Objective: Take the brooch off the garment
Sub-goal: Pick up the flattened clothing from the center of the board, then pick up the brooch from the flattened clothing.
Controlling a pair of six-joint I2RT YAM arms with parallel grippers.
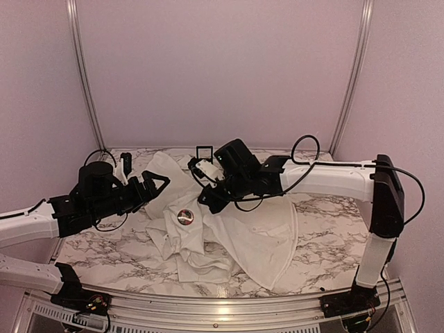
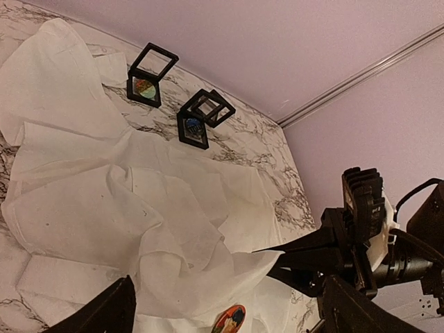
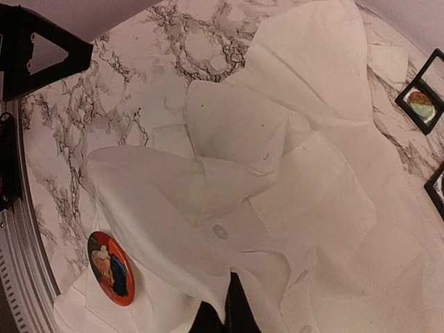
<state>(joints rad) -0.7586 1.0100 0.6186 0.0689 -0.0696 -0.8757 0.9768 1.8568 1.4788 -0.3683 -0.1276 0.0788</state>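
One garment [image 1: 243, 239], a white shirt, lies crumpled across the middle of the marble surface [image 1: 333, 236]. One brooch [image 1: 185, 216], round, red and blue, sits on the cloth near its left side. The right gripper [image 1: 208, 200] is pinched together on a raised fold of the garment, near the brooch. The left gripper [image 1: 164, 183] has its fingers wide apart over the shirt and holds nothing. Two black frame boxes [image 2: 147, 78] stand beyond the shirt.

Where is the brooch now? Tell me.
Top view: the brooch lies on the garment, left of centre, just near-side of the gap between left gripper and right gripper.
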